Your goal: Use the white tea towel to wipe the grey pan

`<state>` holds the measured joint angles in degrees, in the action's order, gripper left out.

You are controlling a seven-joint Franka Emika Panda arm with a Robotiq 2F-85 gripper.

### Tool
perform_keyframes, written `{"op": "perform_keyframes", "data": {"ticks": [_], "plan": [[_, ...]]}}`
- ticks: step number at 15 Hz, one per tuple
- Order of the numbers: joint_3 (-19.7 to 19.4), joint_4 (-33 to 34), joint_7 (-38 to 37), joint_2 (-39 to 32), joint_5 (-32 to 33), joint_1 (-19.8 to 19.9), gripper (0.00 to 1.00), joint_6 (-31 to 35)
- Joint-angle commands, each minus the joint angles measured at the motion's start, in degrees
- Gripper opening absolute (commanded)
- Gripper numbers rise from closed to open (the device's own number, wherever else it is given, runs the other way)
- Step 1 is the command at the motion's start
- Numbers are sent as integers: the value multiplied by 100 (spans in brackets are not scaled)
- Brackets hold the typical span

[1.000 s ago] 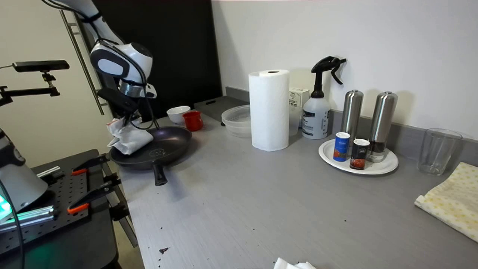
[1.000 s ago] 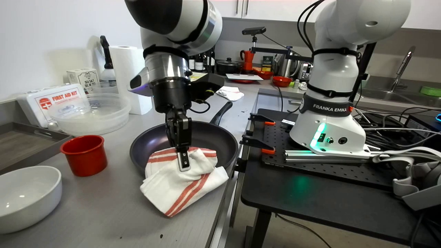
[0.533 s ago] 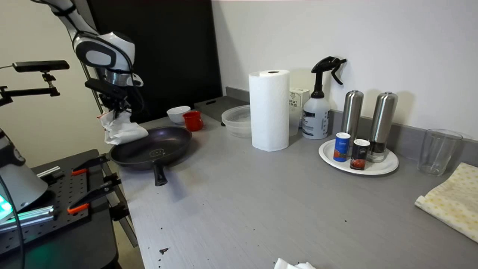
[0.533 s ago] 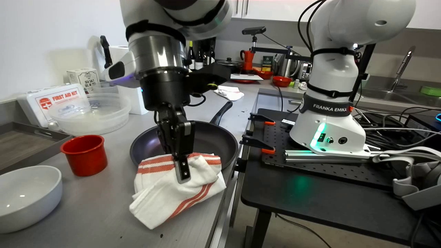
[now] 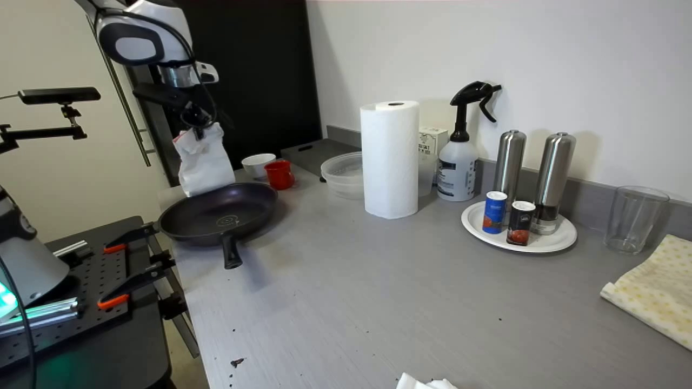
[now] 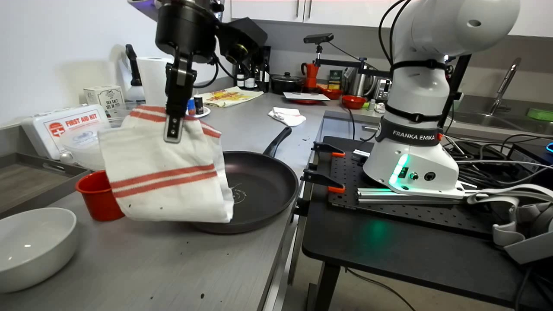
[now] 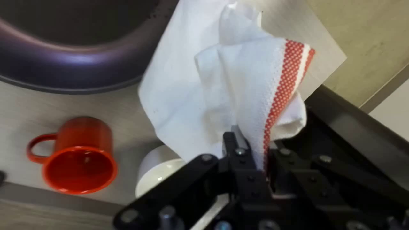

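My gripper (image 7: 254, 143) is shut on the white tea towel (image 7: 191, 99) with red stripes. The towel hangs down from the fingers and also shows in both exterior views (image 5: 204, 167) (image 6: 160, 155). In an exterior view one finger of the gripper (image 6: 173, 127) shows against the cloth. The grey pan (image 6: 268, 185) stands on the counter with its inside mostly uncovered; it also shows in an exterior view (image 5: 216, 216) and the wrist view (image 7: 96, 67). The towel hangs beside and partly in front of the pan's rim; I cannot tell whether its lower edge touches it.
A red mug (image 6: 97, 196) stands close to the towel, partly behind it. A white bowl (image 6: 34, 250) is near the mug. A plastic tub (image 5: 343, 175) and paper roll (image 5: 389, 162) stand along the wall. The counter edge (image 6: 276, 263) runs beside the pan.
The towel was bunched in the pan, then over its rim. Now my gripper has lifted it, and it hangs unfolded, shifted toward the red mug. The pan has not moved.
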<state>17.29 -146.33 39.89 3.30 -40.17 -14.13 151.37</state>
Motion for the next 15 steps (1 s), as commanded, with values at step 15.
{"op": "perform_keyframes", "data": {"ticks": [15], "plan": [[-1304, -559, -134, -1197, 795, 874, 3, 620]]}}
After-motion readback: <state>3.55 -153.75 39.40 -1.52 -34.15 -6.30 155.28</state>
